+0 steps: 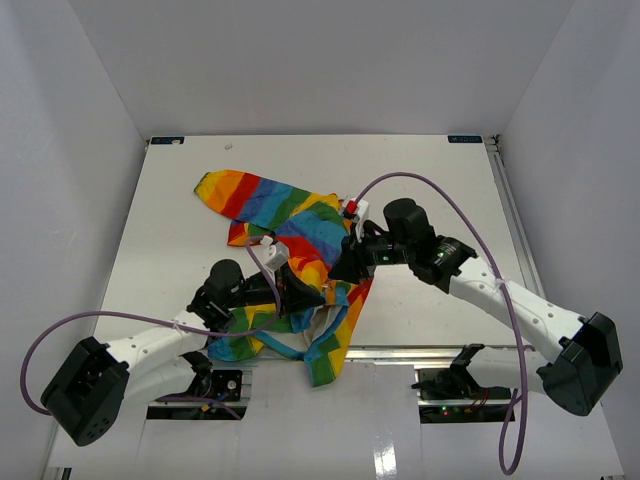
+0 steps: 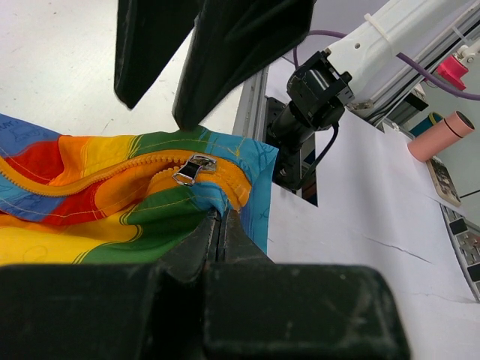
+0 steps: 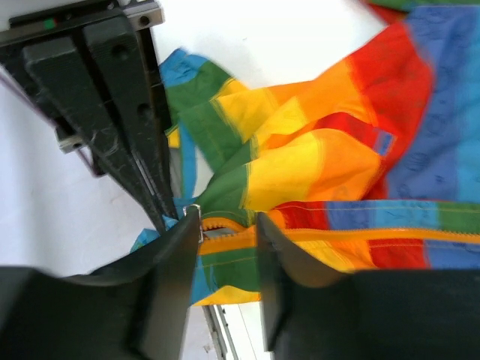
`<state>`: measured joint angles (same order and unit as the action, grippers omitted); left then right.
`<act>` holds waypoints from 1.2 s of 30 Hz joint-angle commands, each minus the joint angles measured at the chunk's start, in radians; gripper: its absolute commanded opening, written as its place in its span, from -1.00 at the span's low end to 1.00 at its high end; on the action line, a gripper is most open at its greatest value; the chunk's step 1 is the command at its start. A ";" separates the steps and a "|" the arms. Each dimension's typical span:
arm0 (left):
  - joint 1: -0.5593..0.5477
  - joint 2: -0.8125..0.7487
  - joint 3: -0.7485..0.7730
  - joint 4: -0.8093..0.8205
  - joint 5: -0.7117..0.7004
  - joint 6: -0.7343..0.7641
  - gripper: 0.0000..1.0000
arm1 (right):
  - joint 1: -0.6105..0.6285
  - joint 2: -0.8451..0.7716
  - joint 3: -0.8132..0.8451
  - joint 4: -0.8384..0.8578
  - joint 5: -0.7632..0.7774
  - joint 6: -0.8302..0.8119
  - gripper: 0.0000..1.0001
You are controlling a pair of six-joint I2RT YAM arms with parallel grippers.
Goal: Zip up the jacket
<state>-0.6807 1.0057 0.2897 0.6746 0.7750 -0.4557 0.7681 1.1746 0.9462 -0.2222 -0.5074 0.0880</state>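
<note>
**Desk:** Where's the jacket sitting?

**Me:** I see the jacket (image 1: 290, 215) bunched in the middle of the table (image 1: 430, 180). One sleeve (image 1: 235, 192) is thrown out toward the far left. The bottom hem droops over the near edge, between my two arm bases.

**Desk:** And your left side?

**Me:** My left gripper (image 2: 220, 221) has its fingers pressed flat together on a fold of green stripe. That fold is right at the bottom corner of the jacket, just under the end of the zip, so it is pinching cloth. The light-blue trim of that corner hangs beside the metal rail at the table's edge.

**Desk:** Right side?

**Me:** My right gripper (image 3: 228, 217) has a narrow gap between its fingers, and nothing is clamped in it. On its own camera the zipper slider (image 2: 193, 166) sits in that gap, close to one finger. From the left wrist I see those fingers poised just above the slider.

**Desk:** The zip itself?

**Me:** The slider is down at the hem end, with its silver pull tab lying flat. The orange zipper tape (image 2: 90, 176) runs away from it across the stripes.
</note>
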 commanded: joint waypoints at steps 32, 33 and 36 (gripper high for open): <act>-0.003 -0.012 -0.012 0.020 0.014 0.009 -1.00 | 0.222 0.031 0.072 -0.066 0.390 -0.114 0.09; -0.003 -0.012 -0.012 0.020 0.014 0.009 -1.00 | 0.235 0.034 0.075 -0.074 0.421 -0.112 0.09; -0.003 -0.012 -0.013 0.019 0.012 0.008 -1.00 | 0.271 0.043 0.081 -0.093 0.488 -0.105 0.07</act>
<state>-0.6807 1.0107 0.2848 0.6781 0.7824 -0.4557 0.9950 1.2228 0.9966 -0.2890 -0.1712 -0.0318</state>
